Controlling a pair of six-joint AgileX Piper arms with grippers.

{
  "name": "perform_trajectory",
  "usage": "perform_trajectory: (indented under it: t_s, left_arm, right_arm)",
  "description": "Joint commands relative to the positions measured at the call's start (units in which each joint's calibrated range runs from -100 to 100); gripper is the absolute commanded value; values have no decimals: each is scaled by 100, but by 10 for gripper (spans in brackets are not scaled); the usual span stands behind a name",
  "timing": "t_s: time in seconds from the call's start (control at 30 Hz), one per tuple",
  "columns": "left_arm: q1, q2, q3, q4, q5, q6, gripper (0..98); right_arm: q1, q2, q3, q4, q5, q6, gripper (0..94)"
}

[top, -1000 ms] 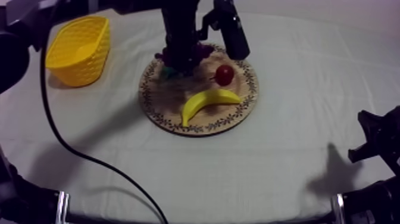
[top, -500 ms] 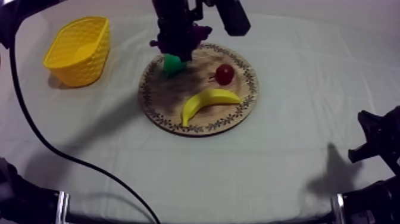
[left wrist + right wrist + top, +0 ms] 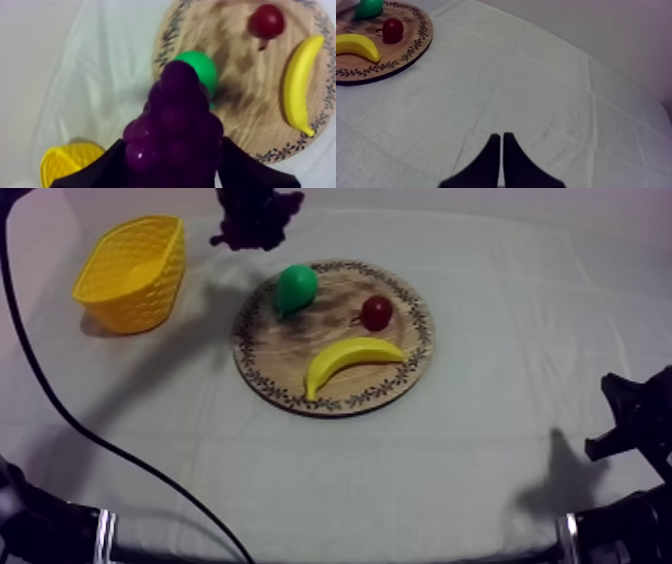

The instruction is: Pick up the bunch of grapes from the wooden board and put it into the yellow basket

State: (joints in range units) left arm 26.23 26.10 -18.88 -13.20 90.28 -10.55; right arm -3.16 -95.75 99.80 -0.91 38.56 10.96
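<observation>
Top view: bunch of grapes [image 3: 255, 216] in air beyond wooden board [image 3: 285, 363] far-left rim, between board and yellow basket [image 3: 130, 273], not over basket. Pear [image 3: 296, 288], small red fruit [image 3: 377, 312] and banana [image 3: 350, 358] on board, apart. Half second ago grapes hung over pear; now clear of board, pear uncovered

Left wrist view: left gripper [image 3: 172, 162] clamped on grapes, finger each side; pear and board beneath, basket near

Right wrist view: right gripper [image 3: 501, 142] fingers pressed together, holding nothing, over cloth [image 3: 536, 90], well apart from board
</observation>
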Motion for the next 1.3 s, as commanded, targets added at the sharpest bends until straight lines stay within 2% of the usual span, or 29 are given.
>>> perform_trajectory:
  t_s: [0.0,0.63,1.03,1.27]
  left_arm:
    - [-209,-41,28,40,26,18,487]
    - [-1444,-427,253,253,163,327,484]
    - [-2128,-388,50,633,432,418,508]
    - [-2318,-334,-27,689,494,476,503]
  right_arm:
    - [2,-1,-2,0,-1,0,3]
    - [2,-1,-2,0,-1,0,3]
    - [2,-1,-2,0,-1,0,3]
    - [2,-1,-2,0,-1,0,3]
